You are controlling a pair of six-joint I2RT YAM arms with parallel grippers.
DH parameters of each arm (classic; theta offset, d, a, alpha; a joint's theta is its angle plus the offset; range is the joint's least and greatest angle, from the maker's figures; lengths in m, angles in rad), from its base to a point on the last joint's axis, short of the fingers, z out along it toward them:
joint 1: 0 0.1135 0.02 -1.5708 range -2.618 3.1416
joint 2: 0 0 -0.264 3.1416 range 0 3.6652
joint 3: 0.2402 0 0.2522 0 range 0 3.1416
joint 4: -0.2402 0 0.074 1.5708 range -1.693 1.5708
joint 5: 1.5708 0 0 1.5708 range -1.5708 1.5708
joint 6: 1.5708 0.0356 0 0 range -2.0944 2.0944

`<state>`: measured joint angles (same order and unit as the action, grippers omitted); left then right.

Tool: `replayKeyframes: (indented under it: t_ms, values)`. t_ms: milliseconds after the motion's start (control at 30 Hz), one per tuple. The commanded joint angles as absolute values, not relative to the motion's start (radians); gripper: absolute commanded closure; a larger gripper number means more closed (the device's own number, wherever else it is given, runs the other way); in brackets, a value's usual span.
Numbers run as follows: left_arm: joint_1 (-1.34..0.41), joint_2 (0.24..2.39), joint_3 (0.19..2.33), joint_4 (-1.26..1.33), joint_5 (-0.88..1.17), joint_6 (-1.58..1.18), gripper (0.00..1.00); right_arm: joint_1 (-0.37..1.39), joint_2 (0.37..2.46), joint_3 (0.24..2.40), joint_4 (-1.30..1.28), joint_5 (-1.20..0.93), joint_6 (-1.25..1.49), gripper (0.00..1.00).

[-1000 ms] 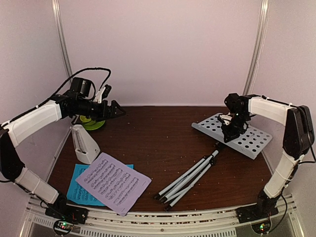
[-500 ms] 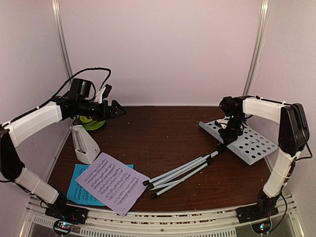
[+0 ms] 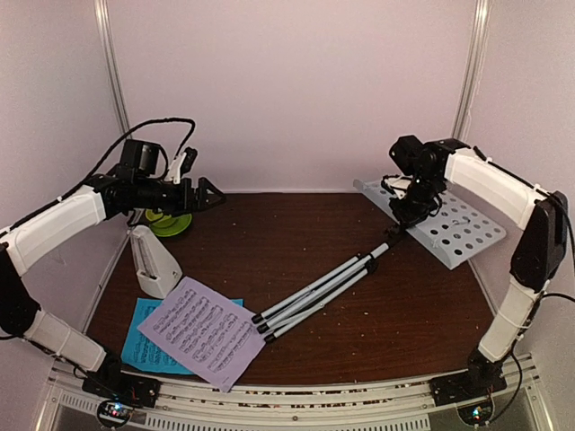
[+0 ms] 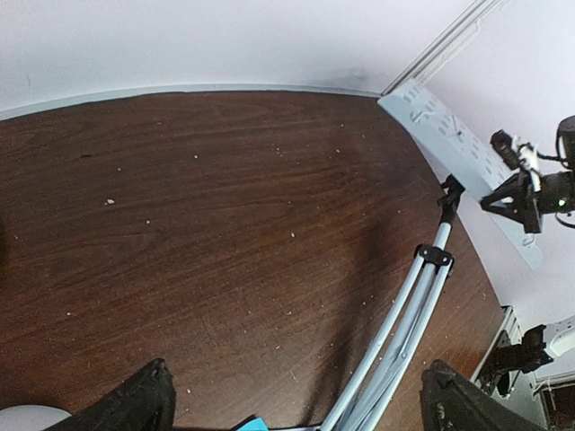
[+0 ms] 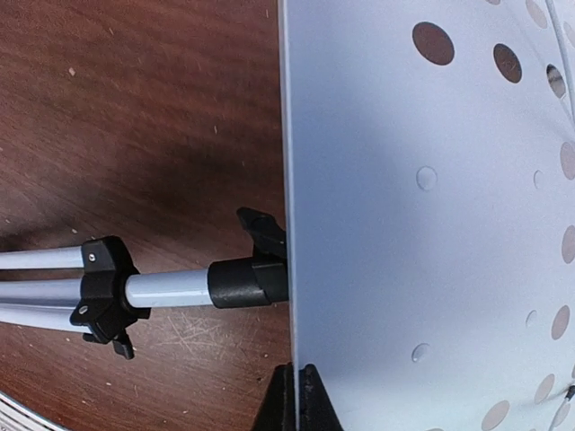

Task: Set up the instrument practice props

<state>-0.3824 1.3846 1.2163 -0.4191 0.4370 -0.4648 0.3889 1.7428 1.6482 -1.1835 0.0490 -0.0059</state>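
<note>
A dark wooden table (image 3: pixel 359 310) is standing between pale walls. At 2 o'clock the one music stand (image 3: pixel 454 226) is hanging tilted, because the right gripper (image 3: pixel 410 212) is pinching the edge of its perforated plate, probably to raise it upright. Its three folded legs (image 3: pixel 314 292) are trailing toward 7 o'clock. At 8 o'clock two sheets are lying, one lilac page (image 3: pixel 205 330) over one cyan page (image 3: pixel 142 348), beside one metronome (image 3: pixel 153 260) at 9 o'clock. At 10 o'clock the left gripper (image 3: pixel 208 192) is hovering, spread wide and holding nothing.

White music stand (image 3: pixel 460 226) tilted, tripod (image 3: pixel 314 292) folded — lilac page (image 3: pixel 202 332) over cyan page (image 3: pixel 142 348); metronome (image 3: pixel 153 260) upright.
</note>
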Motion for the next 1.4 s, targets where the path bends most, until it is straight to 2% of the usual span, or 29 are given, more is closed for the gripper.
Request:
replayKeyframes:
  t_ms: [0,267,533,767,1200,1367]
  values:
    - [-0.386,1.354,1.209,-0.382,0.437,-0.434,0.02,0.430,1.587,1.844,-1.103,0.248,-0.026,1.00]
    - [-0.477,1.318,1.176,-0.347,0.378,-0.367,0.02,0.559,1.474,1.950,-1.008,0.420,-0.105,1.00]
    - [-0.605,1.313,1.111,-0.193,0.341,-0.356,0.10,0.638,1.409,2.085,-0.984,0.380,-0.131,1.00]
    - [-0.725,1.360,1.121,-0.113,0.241,-0.306,0.15,0.708,1.400,2.178,-1.011,0.428,-0.157,1.00]
    - [-0.918,1.536,1.305,-0.145,0.180,-0.175,0.21,0.794,1.399,2.230,-1.021,0.491,-0.172,1.00]
    - [-0.967,1.625,1.420,-0.236,0.104,-0.141,0.26,0.803,1.390,2.228,-1.017,0.488,-0.170,1.00]
